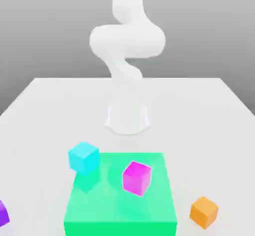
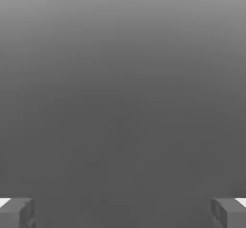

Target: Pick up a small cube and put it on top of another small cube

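The small orange cube sits on the white table near the front, at the exterior view's right. The small cyan cube stands at the far left corner of the flat green block. In the hand view my gripper is open, its two grey fingertips set wide apart with nothing between them and plain grey background beyond. The white arm rises from its base and leaves the exterior view at the top.
A magenta cube rests tilted on the green block. A purple cube lies at the exterior view's left edge. The white table stretches back past the arm's base.
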Robot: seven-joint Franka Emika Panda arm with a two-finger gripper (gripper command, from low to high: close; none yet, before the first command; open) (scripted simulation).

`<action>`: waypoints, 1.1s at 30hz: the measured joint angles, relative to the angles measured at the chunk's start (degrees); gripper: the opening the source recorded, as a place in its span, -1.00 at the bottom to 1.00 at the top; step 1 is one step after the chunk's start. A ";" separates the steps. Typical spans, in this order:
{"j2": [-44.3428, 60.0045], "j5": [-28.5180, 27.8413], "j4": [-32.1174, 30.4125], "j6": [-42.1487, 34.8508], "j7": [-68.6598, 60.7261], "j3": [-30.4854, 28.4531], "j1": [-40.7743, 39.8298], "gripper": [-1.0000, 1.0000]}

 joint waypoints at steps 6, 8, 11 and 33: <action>11.07 -1.07 -1.56 4.26 13.91 7.26 -3.86 0.00; 14.63 -1.67 -2.07 5.66 18.61 9.75 -5.11 0.00; 20.05 -3.13 -2.84 7.74 26.03 13.16 -6.55 0.00; 61.01 -17.52 -7.11 24.07 79.97 17.04 1.93 0.00</action>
